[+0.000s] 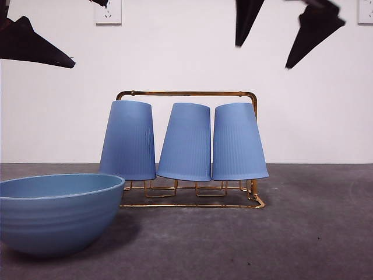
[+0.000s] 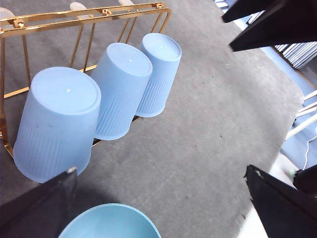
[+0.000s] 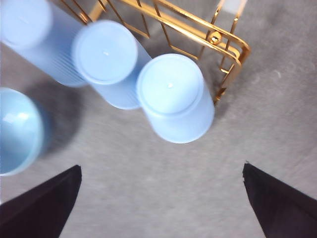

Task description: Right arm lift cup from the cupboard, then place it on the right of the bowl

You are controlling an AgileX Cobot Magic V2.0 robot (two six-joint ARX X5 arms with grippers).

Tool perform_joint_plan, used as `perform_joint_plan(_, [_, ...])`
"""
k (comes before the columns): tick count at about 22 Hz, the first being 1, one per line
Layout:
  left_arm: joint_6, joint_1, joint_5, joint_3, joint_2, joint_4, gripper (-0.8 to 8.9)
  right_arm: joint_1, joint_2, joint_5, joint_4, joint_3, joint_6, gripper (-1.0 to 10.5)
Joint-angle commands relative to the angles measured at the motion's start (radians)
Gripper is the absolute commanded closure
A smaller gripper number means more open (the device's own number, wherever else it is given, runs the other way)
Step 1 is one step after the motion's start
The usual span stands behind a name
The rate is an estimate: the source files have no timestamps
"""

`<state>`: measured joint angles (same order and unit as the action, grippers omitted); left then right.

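Three blue cups stand upside down on the gold wire cupboard (image 1: 186, 93): left (image 1: 127, 140), middle (image 1: 186, 143) and right (image 1: 239, 143). The wide blue bowl (image 1: 55, 213) sits on the table at the front left. My right gripper (image 1: 263, 56) hangs open and empty high above the right cup. In the right wrist view the gripper (image 3: 162, 165) is open, with the right cup (image 3: 176, 96) just ahead of it and the bowl (image 3: 17, 131) to the side. My left gripper (image 2: 159, 169) is open and empty, raised near the left cup (image 2: 57, 124) and the bowl (image 2: 111, 223).
The grey table (image 1: 291, 233) stretches to the right of the bowl and in front of the cupboard. A white wall stands behind. The right arm's black fingers (image 2: 267, 20) show in the left wrist view.
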<state>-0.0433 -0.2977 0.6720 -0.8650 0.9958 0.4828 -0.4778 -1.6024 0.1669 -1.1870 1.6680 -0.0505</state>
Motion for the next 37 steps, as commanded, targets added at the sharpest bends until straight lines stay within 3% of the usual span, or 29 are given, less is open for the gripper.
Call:
perform_joint_plan(1, [0.014, -0.004, -0.002, -0.017, 0.011, -0.008, 2.54, -0.022, -0.084, -0.02, -0.011, 0.07, 0.06, 4.3])
perform_joint_plan(9, [0.018, -0.004, -0.003, -0.017, 0.011, -0.01, 2.54, -0.034, -0.257, -0.082, -0.003, 0.14, 0.122, 4.3])
perform_joint_plan(18, [0.018, -0.005, -0.003, -0.017, 0.011, -0.01, 2.54, -0.063, -0.317, -0.089, 0.052, 0.14, 0.164, 4.4])
perform_joint_plan(27, [0.018, -0.005, -0.003, -0.017, 0.011, -0.01, 2.54, -0.064, -0.345, -0.097, 0.063, 0.14, 0.166, 6.9])
perform_joint_plan(37, [0.017, -0.005, -0.003, -0.017, 0.02, -0.008, 2.54, -0.068, -0.237, -0.097, 0.047, 0.14, 0.126, 6.9])
